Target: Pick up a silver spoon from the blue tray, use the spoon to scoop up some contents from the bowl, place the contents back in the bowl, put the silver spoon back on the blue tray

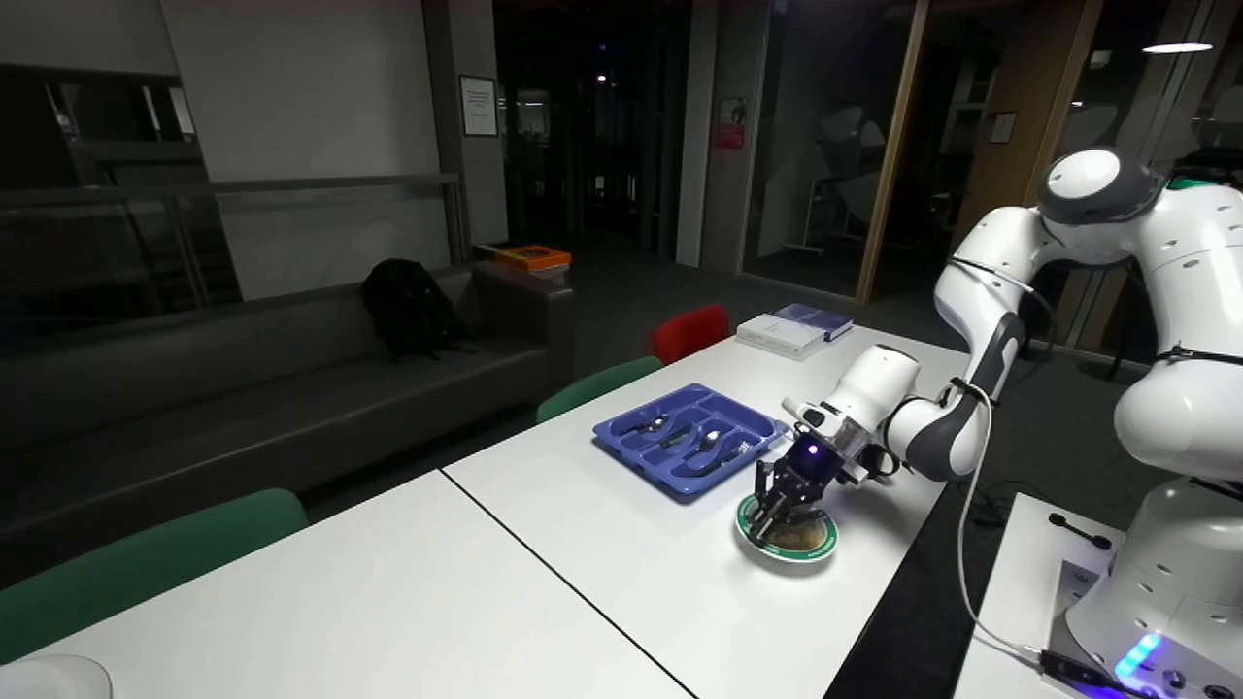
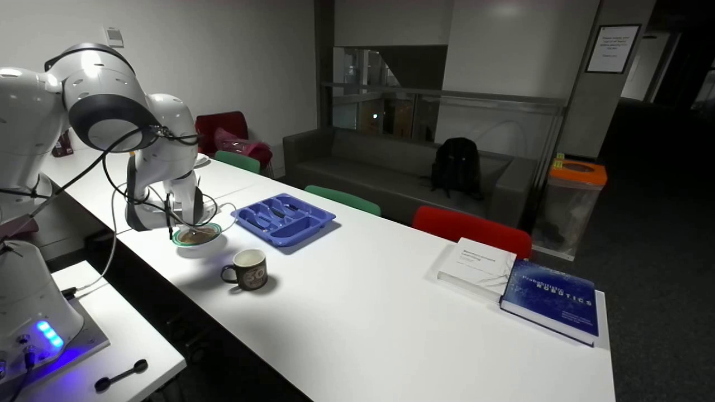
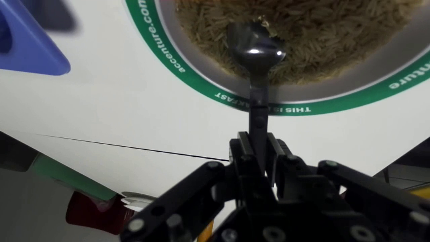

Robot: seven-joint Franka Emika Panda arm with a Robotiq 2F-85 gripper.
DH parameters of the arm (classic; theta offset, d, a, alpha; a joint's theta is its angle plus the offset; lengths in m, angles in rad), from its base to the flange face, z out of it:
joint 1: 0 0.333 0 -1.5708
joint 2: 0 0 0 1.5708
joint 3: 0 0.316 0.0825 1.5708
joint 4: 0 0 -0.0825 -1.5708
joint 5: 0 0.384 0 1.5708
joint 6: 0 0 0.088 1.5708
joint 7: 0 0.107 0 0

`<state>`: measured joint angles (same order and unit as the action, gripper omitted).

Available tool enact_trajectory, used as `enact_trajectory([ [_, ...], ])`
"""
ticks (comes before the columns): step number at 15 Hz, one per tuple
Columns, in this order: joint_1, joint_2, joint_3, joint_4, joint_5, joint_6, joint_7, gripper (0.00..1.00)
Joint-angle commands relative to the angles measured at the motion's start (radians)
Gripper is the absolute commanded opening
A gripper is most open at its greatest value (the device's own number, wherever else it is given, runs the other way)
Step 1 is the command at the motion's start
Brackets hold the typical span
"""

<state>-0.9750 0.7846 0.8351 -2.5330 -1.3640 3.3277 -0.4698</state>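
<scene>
Wrist view: the black fingers (image 3: pixel 244 149) are closed on the dark handle of the silver spoon (image 3: pixel 258 82), one finger on either side. The spoon reaches straight out ahead of the fingers, across the green-printed rim of the bowl (image 3: pixel 198 81), its shiny head against the tan, rice-like contents (image 3: pixel 315 47). How deep the head sits is hard to tell. A corner of the blue tray (image 3: pixel 40 55) shows apart from the bowl, on the white counter (image 3: pixel 117 97).

In an exterior view, the fingers point down over the bowl at the end of the white arm (image 1: pixel 874 379). The tray lies near the bowl, with cutlery (image 1: pixel 711 440) in its compartments.

In an exterior view, the arm hides most of the fingers. A dark mug (image 2: pixel 251 274) stands near the bowl and tray.
</scene>
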Motion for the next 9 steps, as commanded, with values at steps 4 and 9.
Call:
enact_trajectory([
  [4,-0.024,0.01,0.086,-0.001,0.059,-0.163,0.004,0.03],
  [9,-0.05,0.013,0.2,0.013,0.204,-0.36,-0.04,0.03],
])
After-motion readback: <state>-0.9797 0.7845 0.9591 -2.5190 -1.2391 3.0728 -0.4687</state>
